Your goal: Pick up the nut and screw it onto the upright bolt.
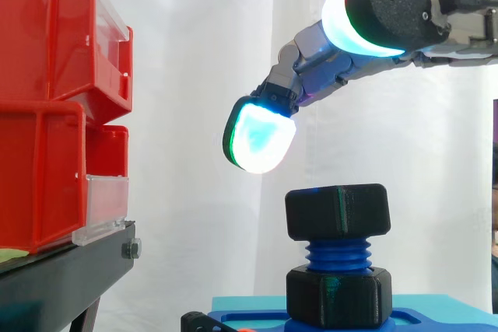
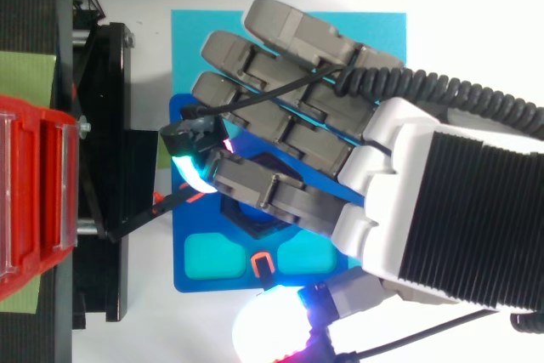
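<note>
The nut (image 1: 337, 211) sits atop the bolt (image 1: 337, 256); the hand (image 1: 327, 60) hovers at its 11 o'clock, fingers loosely spread, holding nothing; probably the screwing step; next, grip and twist down.

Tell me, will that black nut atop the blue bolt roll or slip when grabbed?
Probably not roll: the top nut has flat sides. It looks stiff, likely light plastic. Seated on the bolt, it should resist tipping.
</note>
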Controlling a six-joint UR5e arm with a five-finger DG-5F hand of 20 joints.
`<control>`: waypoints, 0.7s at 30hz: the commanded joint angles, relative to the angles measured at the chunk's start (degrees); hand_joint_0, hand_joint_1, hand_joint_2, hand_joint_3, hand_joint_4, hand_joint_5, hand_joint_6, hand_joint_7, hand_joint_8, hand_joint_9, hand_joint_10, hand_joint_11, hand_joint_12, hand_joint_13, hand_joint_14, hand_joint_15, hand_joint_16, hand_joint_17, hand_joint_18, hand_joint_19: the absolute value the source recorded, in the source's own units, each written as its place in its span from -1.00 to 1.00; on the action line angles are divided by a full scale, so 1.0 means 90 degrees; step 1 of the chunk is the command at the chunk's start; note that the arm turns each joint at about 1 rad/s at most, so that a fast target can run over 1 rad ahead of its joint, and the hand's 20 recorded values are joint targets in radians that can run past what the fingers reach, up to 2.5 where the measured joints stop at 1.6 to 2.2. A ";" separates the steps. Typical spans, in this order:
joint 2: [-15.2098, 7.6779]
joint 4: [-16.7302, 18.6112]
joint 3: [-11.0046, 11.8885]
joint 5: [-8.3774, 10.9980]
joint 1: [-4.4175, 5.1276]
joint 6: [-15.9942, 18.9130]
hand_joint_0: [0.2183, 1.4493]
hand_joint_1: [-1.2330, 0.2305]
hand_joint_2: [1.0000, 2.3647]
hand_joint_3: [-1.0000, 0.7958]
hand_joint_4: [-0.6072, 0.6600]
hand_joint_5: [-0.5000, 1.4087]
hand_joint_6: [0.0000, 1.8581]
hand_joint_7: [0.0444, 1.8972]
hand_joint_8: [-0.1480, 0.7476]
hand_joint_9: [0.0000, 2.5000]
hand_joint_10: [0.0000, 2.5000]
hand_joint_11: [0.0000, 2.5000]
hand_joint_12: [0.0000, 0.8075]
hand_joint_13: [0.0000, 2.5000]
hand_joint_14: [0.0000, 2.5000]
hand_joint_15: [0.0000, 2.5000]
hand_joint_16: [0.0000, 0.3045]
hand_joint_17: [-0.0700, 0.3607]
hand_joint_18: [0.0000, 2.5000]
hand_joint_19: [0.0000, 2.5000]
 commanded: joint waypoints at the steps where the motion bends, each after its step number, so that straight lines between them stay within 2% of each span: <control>1: -0.0077 -0.0013 -0.0007 -0.0012 -0.0008 0.0002 -0.54 0.62 -1.00 -0.44 0.36 -0.61 -0.46 -0.23 -0.11 -0.62 -1.00 -1.00 -0.09 -0.83 -1.00 -1.00 -0.70 -0.19 -1.00 -1.00; 7: -0.0125 -0.0013 -0.0007 -0.0100 -0.0038 0.0071 -0.53 0.53 -1.00 -0.44 0.43 -0.59 -0.46 -0.13 -0.08 -0.55 -1.00 -1.00 -0.11 -0.77 -1.00 -1.00 -0.71 -0.22 -1.00 -1.00; 11: -0.0125 -0.0023 0.0002 -0.0090 -0.0047 0.0071 -0.51 0.46 -1.00 -0.44 0.48 -0.56 -0.46 0.01 -0.08 -0.51 -1.00 -1.00 -0.14 -0.71 -1.00 -1.00 -0.72 -0.23 -0.96 -1.00; 16: -0.0125 -0.0062 0.0002 -0.0100 -0.0047 0.0071 -0.51 0.43 -1.00 -0.44 0.46 -0.53 -0.46 0.18 -0.07 -0.47 -1.00 -1.00 -0.16 -0.68 -1.00 -1.00 -0.72 -0.24 -0.93 -1.00; 21: -0.0116 -0.0169 0.0002 -0.0110 -0.0096 0.0071 -0.51 0.43 -1.00 -0.44 0.42 -0.52 -0.46 0.28 -0.06 -0.46 -1.00 -1.00 -0.17 -0.67 -1.00 -1.00 -0.73 -0.24 -0.91 -1.00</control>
